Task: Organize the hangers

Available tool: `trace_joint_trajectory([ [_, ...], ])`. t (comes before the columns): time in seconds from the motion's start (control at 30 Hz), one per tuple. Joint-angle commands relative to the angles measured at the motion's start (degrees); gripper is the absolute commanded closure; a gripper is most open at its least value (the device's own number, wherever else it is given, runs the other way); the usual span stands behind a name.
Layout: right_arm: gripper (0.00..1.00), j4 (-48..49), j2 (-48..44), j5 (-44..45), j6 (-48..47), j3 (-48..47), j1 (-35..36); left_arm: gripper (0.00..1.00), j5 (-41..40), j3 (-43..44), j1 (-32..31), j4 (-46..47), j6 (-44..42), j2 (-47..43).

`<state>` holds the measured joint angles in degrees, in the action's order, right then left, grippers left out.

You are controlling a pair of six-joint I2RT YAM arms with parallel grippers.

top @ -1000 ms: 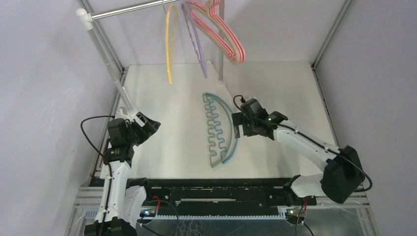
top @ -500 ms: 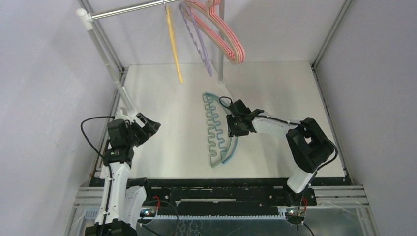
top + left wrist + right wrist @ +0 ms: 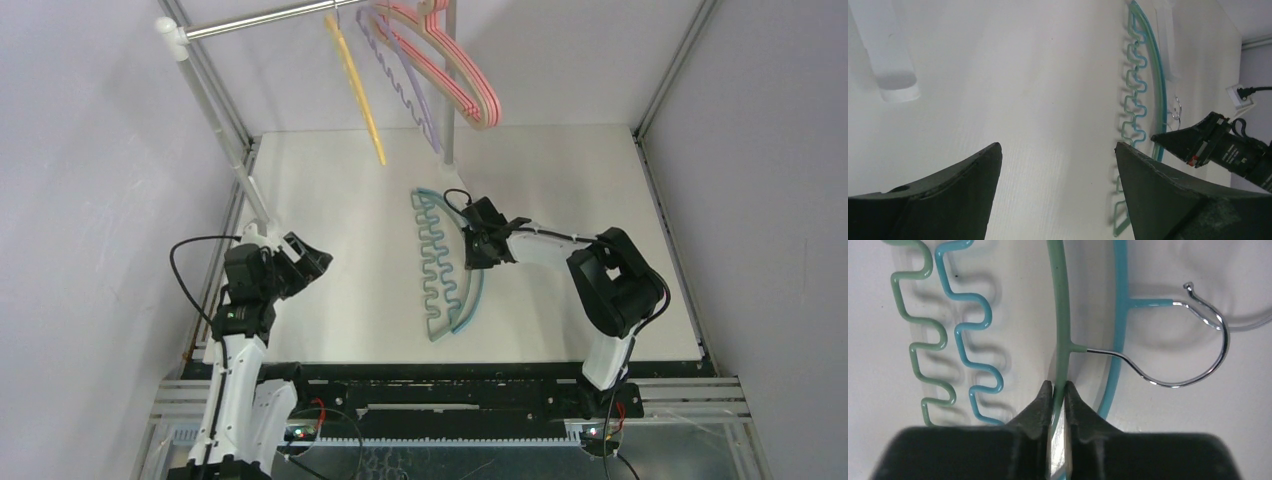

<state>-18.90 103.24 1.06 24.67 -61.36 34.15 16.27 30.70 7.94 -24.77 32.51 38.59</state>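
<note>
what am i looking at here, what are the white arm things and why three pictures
These are two robot arms bolted at the near edge of a white table. The wide picture looks down from above and behind them; the other two come from a camera on each wrist, so the dark shapes there are that arm's own fingers. Two wavy hangers lie side by side on the table: a green hanger and a teal hanger. The right gripper pinches the green one's curved bar near its hook. The left gripper is open and empty. A yellow hanger, a lavender hanger and pink hangers hang from the rail above.
</note>
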Motion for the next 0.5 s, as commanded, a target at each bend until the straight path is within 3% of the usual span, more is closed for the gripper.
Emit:
trace_joint_trajectory([
  [0.0, 1.00, 0.8, 0.3, -0.6, -0.3, -1.5, -0.1, 0.12, -4.0, 1.9, -6.1, 0.3, 0.3, -0.9],
  [0.27, 1.00, -0.2, -7.4, -0.2, 1.4, -2.1, 1.0, 0.13, -15.6, 7.0, -27.5, 1.1, 4.1, 0.6],
  [0.47, 1.00, -6.5, -9.5, 1.8, 2.3, -9.6, 4.3, 0.13, -22.8, 12.1, -42.2, 1.3, 5.4, 4.3],
])
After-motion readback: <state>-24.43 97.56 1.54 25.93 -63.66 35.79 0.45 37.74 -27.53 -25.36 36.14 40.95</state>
